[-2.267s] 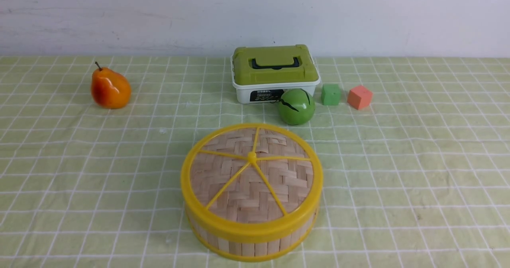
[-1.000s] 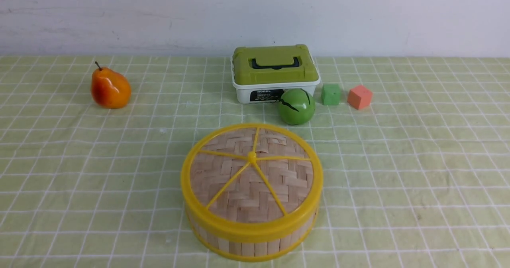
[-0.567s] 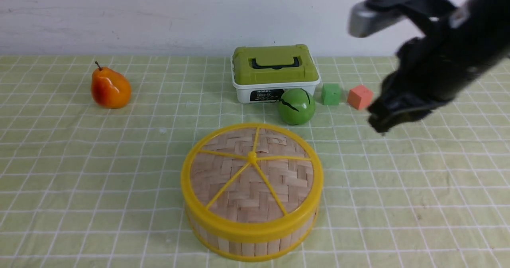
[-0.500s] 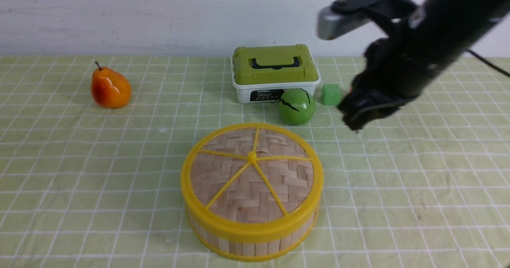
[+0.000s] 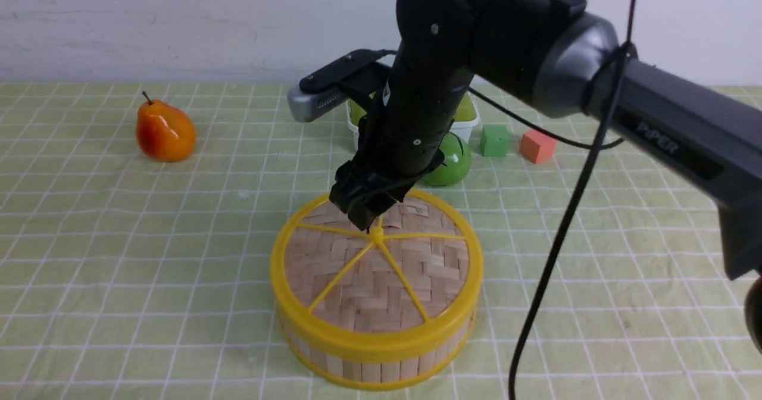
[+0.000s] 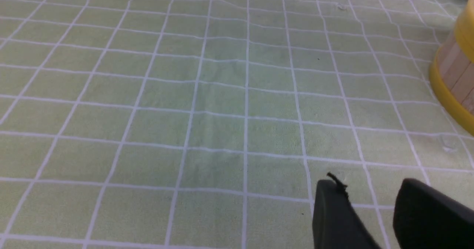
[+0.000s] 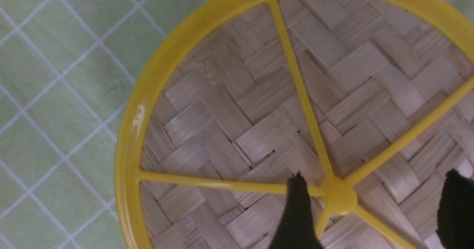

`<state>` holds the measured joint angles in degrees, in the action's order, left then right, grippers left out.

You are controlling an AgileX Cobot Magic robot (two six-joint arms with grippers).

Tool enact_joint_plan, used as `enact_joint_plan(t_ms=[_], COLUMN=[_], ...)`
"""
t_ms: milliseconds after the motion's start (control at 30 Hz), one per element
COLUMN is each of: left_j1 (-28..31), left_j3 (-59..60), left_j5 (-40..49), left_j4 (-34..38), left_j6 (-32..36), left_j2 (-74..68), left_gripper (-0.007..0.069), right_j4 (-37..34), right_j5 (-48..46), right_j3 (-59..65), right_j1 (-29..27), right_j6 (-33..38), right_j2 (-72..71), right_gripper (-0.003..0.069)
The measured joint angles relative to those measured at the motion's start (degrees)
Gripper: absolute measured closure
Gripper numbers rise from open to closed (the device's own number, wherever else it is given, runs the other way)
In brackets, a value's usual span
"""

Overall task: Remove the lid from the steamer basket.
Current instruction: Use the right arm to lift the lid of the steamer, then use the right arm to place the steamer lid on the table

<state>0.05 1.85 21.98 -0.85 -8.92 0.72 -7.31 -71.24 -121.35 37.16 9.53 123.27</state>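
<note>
The lid [image 5: 381, 275], woven tan bamboo with a yellow rim and yellow spokes, sits on the steamer basket [image 5: 369, 364] at the front middle of the table. My right gripper [image 5: 366, 212] hangs just above the lid's central knob [image 7: 337, 196]. In the right wrist view its jaws [image 7: 374, 182] are open; one finger is right beside the knob and the other is far off. My left gripper [image 6: 374, 197] is open and empty, low over the cloth, with the basket's wall [image 6: 455, 78] off to one side. The left arm does not show in the front view.
Behind the basket stand a white box with a green lid [image 5: 467, 111], mostly hidden by my right arm, a green ball [image 5: 449, 159], a green cube [image 5: 495, 140] and an orange cube [image 5: 537, 145]. An orange pear [image 5: 165, 131] stands at the far left. A green checked cloth [image 5: 119, 257] covers the table.
My right arm has come in from the right and swung left, from above the cubes to just over the lid's knob. The lid and basket have not moved.
</note>
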Motion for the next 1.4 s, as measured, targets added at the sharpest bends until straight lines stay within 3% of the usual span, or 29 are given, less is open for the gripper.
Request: enact_joint_plan(t_ms=[167,333,600,1000,1200,1400], left_j1=[0.0,0.0,0.0,0.0,0.0,0.0], left_j3=[0.0,0.0,0.0,0.0,0.0,0.0], left_j5=[0.0,0.0,0.0,0.0,0.0,0.0], left_j4=[0.0,0.0,0.0,0.0,0.0,0.0], left_j6=[0.0,0.0,0.0,0.0,0.0,0.0], left_j2=[0.0,0.0,0.0,0.0,0.0,0.0], left_gripper=[0.0386,0.0386,0.0386,0.0386,0.0386,0.0386], right_j4=[0.48,0.23,-0.83,1.75,2.38,2.99], right_j5=[0.0,0.0,-0.16,-0.23,-0.22,1.49], right_j3=[0.0,-0.04,-0.12,0.0,7.93,29.93], right_j1=[0.0,0.0,0.0,-1.49,-10.96,-22.35], right_j6=[-0.04,-0.04,-0.04,-0.04,-0.28,-0.97], right_j2=[1.95,3.05,3.18,-7.47,-22.07,-30.03], right_gripper=[0.0216,0.0303,0.058,0.0578,0.0578,0.0578])
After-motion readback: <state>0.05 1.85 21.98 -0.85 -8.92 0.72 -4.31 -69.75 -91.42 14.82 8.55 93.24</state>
